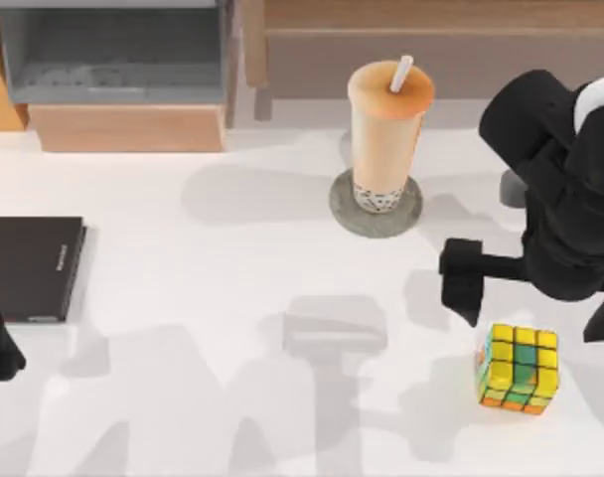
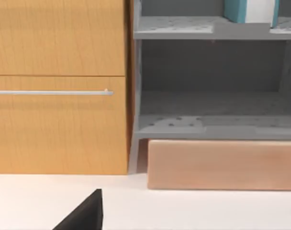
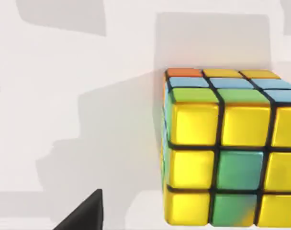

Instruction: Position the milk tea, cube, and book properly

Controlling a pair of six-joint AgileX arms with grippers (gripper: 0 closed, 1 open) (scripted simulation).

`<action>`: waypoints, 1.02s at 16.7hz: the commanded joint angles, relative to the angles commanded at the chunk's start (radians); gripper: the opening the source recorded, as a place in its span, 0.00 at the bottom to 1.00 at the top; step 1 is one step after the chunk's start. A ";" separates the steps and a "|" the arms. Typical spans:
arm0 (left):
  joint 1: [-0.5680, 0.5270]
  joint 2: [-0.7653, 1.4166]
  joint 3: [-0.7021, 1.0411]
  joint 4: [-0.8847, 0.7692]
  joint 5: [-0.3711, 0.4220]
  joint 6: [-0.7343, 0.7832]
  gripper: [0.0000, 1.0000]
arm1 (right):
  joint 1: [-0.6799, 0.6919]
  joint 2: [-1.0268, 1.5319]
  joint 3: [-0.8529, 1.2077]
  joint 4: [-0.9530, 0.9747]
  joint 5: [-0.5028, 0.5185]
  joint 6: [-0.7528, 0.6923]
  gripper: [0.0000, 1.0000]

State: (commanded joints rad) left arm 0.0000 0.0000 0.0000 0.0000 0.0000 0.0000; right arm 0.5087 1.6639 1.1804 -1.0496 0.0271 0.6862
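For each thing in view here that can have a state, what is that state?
Tall peach-orange milk tea cup: upright on the flat grey round disc.
Small, mostly yellow puzzle cube: on the table, ungripped.
Teal-covered book: on the grey shelf.
Thin black slab: lying flat.
Right gripper: beside the cube.

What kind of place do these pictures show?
Probably a rendered study or office desk: a white table backed by a wooden cabinet with grey shelves, holding a black slab, milk tea and cube.

Glossy plastic cube point(image 3: 231, 148), matt white table point(image 1: 232, 298)
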 joint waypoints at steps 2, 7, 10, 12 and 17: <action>0.000 0.000 0.000 0.000 0.000 0.000 1.00 | -0.011 0.001 0.008 -0.042 -0.024 0.003 1.00; 0.000 0.000 0.000 0.000 0.000 0.000 1.00 | -0.008 0.000 0.006 -0.044 -0.025 0.002 1.00; 0.000 0.000 0.000 0.000 0.000 0.000 1.00 | -0.011 0.014 -0.022 -0.005 -0.027 0.005 1.00; 0.000 0.000 0.000 0.000 0.000 0.000 1.00 | -0.011 0.034 -0.061 0.058 -0.027 0.005 1.00; 0.000 0.000 0.000 0.000 0.000 0.000 1.00 | -0.011 0.081 -0.150 0.193 -0.027 0.006 1.00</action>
State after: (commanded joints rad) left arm 0.0000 0.0000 0.0000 0.0000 0.0000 0.0000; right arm 0.4979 1.7451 1.0307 -0.8561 0.0004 0.6925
